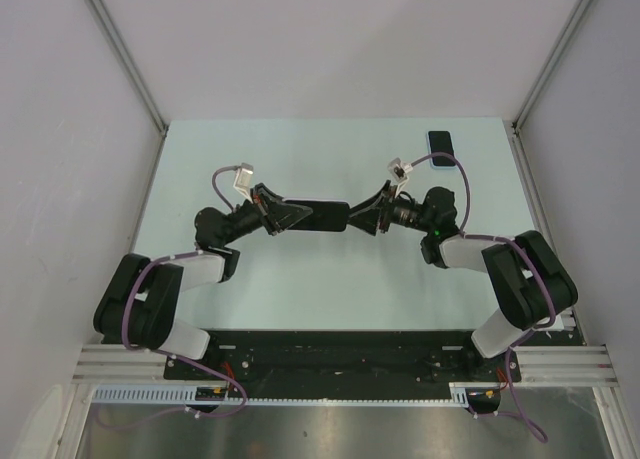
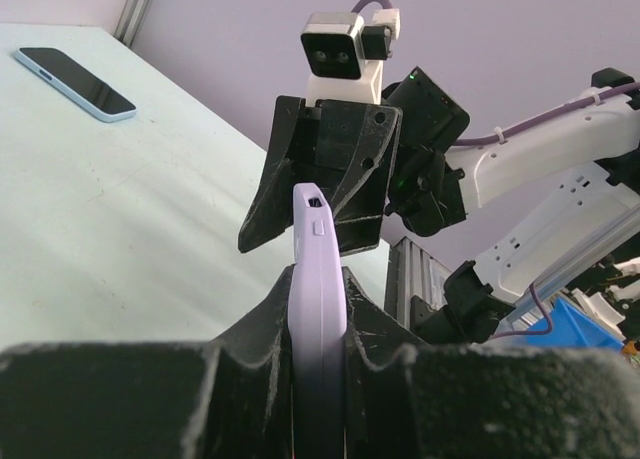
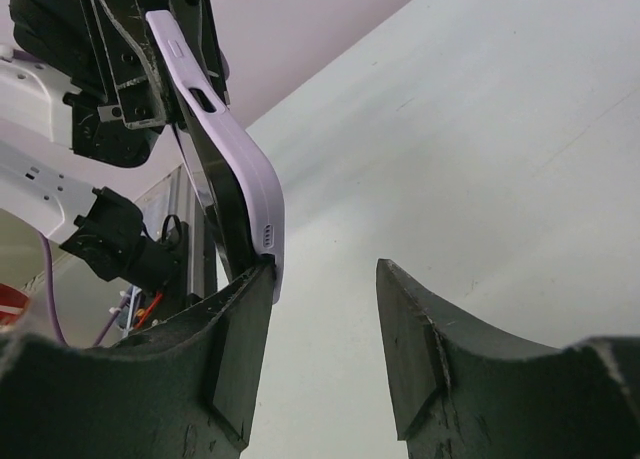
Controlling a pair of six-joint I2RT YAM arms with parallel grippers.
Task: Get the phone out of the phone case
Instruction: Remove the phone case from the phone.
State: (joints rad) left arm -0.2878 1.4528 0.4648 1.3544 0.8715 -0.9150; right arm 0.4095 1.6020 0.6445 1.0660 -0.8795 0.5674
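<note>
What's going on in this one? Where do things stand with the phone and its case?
Both arms meet above the middle of the table. The left gripper is clamped on the lilac phone case, holding it edge-on off the surface. The right gripper is at the case's other end with its jaws open; one finger touches the case but does not grip it. A phone lies flat at the far right of the table, apart from the case. Whether the held case is empty is unclear.

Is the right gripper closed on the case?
No, the case touches only one side of the right gripper, whose jaws stand apart with nothing between them.
</note>
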